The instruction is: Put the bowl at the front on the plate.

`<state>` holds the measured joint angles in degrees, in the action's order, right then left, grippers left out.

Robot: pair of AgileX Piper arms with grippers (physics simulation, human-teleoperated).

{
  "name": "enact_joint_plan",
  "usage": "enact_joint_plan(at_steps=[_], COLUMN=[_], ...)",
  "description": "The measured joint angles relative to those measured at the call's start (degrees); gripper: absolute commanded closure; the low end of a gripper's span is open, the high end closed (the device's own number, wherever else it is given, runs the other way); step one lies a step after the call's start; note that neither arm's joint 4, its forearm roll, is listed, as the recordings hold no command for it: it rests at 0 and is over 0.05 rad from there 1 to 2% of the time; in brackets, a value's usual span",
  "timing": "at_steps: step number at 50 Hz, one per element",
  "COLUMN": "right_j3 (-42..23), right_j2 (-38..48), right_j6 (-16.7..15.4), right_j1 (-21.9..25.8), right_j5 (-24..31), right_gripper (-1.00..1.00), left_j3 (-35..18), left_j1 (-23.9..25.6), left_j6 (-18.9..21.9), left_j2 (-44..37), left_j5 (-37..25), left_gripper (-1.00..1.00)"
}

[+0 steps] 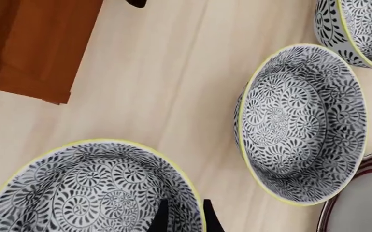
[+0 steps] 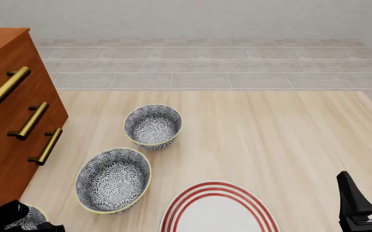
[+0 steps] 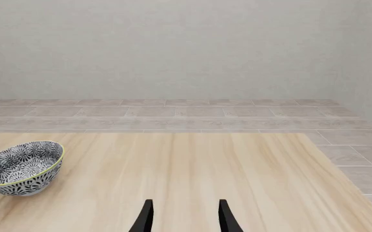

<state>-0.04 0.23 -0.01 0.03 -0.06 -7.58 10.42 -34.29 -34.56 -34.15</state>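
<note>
Three patterned bowls, one plate (image 2: 220, 209). The front bowl (image 2: 30, 218) sits at the counter's (image 2: 270, 140) near-left corner, left of the plate, with the left hand (image 1: 185, 216) pinching its rim. Right hand (image 3: 183, 216) is spread, holding nothing.

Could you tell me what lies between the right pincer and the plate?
Only bare wooden tabletop separates the right pincer from the plate, as the front view shows.

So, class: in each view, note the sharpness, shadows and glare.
Front view: sharp throughout, even light, only faint shadow beside the bowls, no glare on the plate. Left wrist view: crisp pattern, no blur. Right wrist view: flat, soft light on the table.
</note>
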Motion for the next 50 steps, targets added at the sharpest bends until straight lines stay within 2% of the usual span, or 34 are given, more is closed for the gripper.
enact_joint_plan(at_steps=[26, 50], right_j3=[0.00, 0.00], right_j2=[0.00, 0.00], right_j6=[0.00, 0.00], right_j1=[0.00, 0.00], right_j5=[0.00, 0.00], right_gripper=[-1.00, -1.00], left_j3=[-9.46, -19.90], left_j1=[1.16, 1.02], left_j6=[1.51, 3.75], left_j2=[9.08, 10.08], left_j5=[-15.24, -21.07], left_gripper=[1.00, 1.00])
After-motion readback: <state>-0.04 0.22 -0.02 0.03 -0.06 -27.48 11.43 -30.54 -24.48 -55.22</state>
